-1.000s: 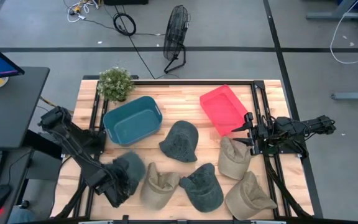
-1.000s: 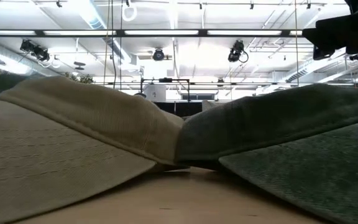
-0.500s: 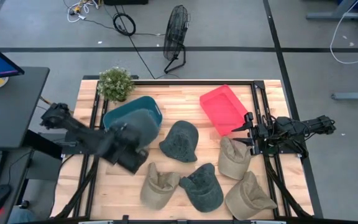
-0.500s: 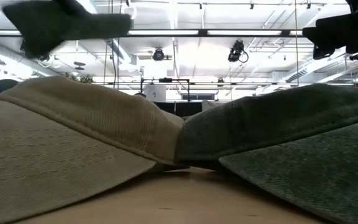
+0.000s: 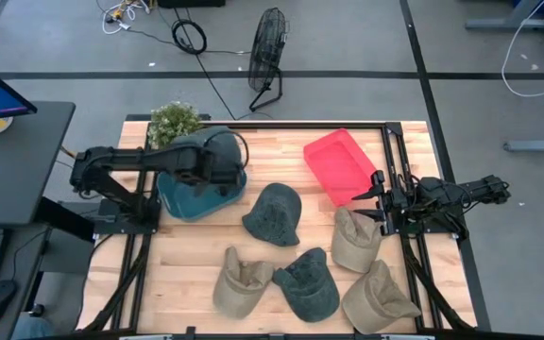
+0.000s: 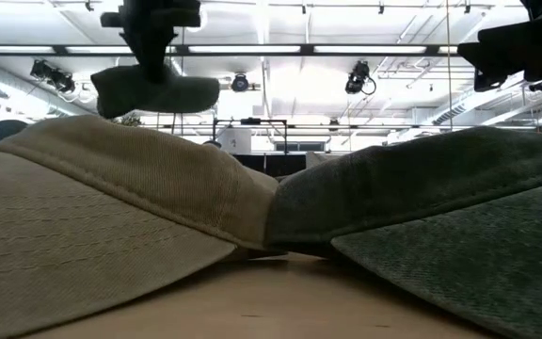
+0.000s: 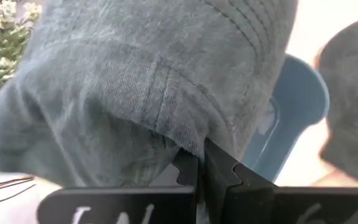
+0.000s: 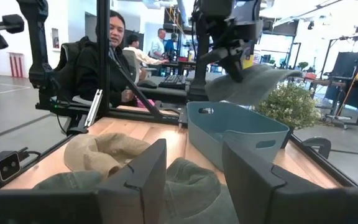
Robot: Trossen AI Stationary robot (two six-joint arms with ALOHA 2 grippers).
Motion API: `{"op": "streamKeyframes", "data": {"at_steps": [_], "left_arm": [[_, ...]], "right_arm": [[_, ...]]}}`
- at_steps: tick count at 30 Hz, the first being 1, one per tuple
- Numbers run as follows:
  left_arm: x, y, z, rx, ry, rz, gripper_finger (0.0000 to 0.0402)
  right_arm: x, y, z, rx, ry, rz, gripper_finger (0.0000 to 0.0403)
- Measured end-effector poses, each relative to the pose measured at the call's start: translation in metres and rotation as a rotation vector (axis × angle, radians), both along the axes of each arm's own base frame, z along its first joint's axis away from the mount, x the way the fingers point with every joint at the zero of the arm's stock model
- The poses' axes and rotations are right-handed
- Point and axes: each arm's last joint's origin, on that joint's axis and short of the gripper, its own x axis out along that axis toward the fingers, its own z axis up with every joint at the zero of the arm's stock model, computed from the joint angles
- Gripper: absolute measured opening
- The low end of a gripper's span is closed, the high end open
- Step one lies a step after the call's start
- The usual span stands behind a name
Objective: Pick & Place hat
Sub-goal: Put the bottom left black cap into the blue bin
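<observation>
- Left gripper point(image 5: 217, 161) is clamped tight on a grey hat point(image 5: 206, 156), fingers point(image 7: 188, 171) pinching a fold of its fabric, as the left wrist view shows close up.
- That hat hangs in the air over the blue bin point(image 5: 196, 194), clear of the tabletop point(image 5: 187, 274); from the right wrist view it dangles above the bin's rim, just in front of the plant point(image 8: 294, 106).
- Low view has the hat point(image 6: 155, 91) up high, drooping under the gripper, above the caps in the foreground.
- Bin sits at the rear left of the tabletop, with the potted plant point(image 5: 176, 126) just behind it at the corner.
- Right gripper point(image 5: 378, 194) waits at the right edge with fingers spread apart, holding nothing, near the red tray point(image 5: 338, 165).
- Five more hats lie on the wood: a dark one point(image 5: 272, 215) in the middle, a tan one point(image 5: 242, 281) and a dark one point(image 5: 308, 283) along the front, touching, and two tan ones point(image 5: 355, 238) point(image 5: 378, 297) on the right.
- Beyond the tabletop, a fan point(image 5: 267, 47) stands on the floor, and people point(image 8: 110, 59) sit at desks in the room behind.
</observation>
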Motion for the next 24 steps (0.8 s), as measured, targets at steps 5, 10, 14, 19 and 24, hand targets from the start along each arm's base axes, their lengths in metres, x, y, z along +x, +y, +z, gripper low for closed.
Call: {"op": "streamKeyframes", "data": {"at_steps": [5,10,14,19,24], "left_arm": [[0.016,0.002,-0.029,-0.004,-0.029,-0.033,0.0005],[0.006,0.003,-0.075,0.026,0.058,0.034,0.0005],[-0.003,0.001,-0.093,0.053,0.06,0.113,0.0005],[-0.005,-0.009,-0.115,0.039,-0.006,0.142,0.0008],[-0.007,-0.019,-0.138,0.033,-0.053,0.11,0.0006]], "right_arm": [[0.0,0.0,-0.001,-0.002,0.01,0.0,0.0159],[0.0,0.0,-0.002,-0.001,0.016,0.0,0.0159],[0.0,0.0,-0.002,0.028,0.028,0.002,0.0159],[0.0,0.0,-0.003,0.028,0.029,0.002,0.0159],[0.0,0.0,-0.003,0.021,0.029,0.002,0.0159]]}}
